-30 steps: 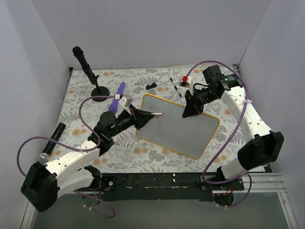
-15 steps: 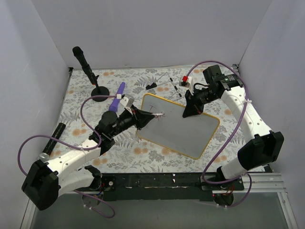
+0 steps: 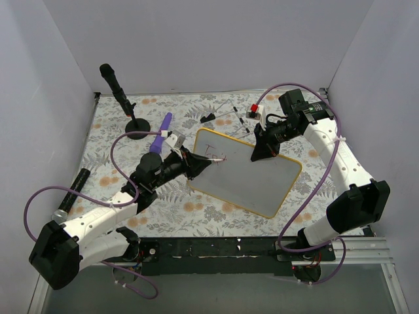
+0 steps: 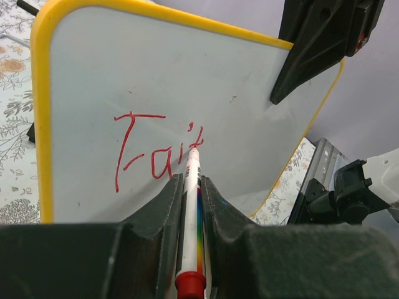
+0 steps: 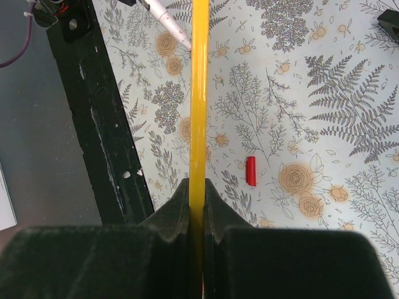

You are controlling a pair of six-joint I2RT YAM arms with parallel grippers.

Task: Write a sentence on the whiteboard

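Whiteboard (image 3: 245, 173) front and centre, folks, stretched between the two pincers, its yellow rim (image 5: 199, 93) bright against the flowered bench (image 5: 312, 93)! The left pincer (image 3: 191, 163) is clamped tight on a marker (image 4: 192, 205). Both fingers squeeze the white barrel, the red end cap sits back towards the wrist, and the tip pokes out ahead of the fingertips to touch the white surface.

Right in front of that pincer, red lettering (image 4: 156, 152) runs across the board. It reads roughly "Fai", with one short stroke right at the marker's tip (could be a "t", could be a tick, hard to call). In the left wrist view the letters sit ahead of the fingertips and mostly off to their left.

Over on the other side, the right pincer (image 3: 265, 152) is closed on the board's rim. The yellow edge is pinched between its two black fingers and runs straight away from them in the right wrist view. Seen from the left pincer, the right one shows up beyond the lettering, gripping the far edge.

Just to the right of the right pincer's fingers, down on the bench, lies a small red cap (image 5: 250, 170), apart from the rim. Farther out ahead and slightly left, the left pincer's white marker touches the board.
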